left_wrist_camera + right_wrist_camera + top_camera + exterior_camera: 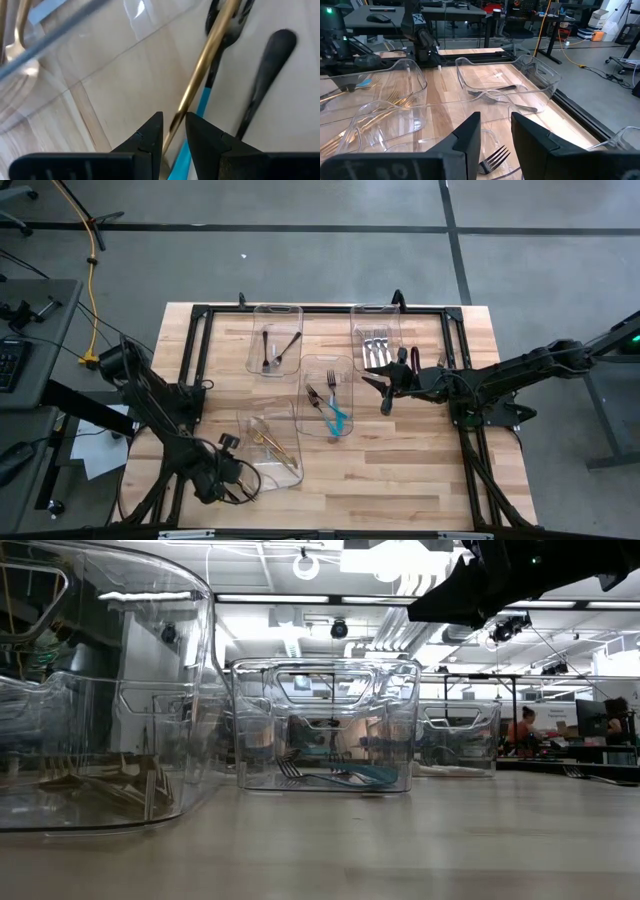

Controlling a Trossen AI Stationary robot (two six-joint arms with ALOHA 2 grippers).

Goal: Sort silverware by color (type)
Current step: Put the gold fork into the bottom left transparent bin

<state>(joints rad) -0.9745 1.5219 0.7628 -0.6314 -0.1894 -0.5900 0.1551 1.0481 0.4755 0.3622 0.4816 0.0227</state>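
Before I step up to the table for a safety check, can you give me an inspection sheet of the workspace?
Surface: wooden table with a black frame.
Job's things: black utensils, silver forks, teal-handled pieces and gold pieces, mostly sorted into clear bins, with a few still mixed together under the left claw.
Clutter: nothing seen.
Grippers: left claw is part open around a gold handle. Right claw is open and empty, beside the silver forks' bin.
Cables: yellow cable on the floor left of the table.
Surroundings: a person is seated far behind the table, among desks.
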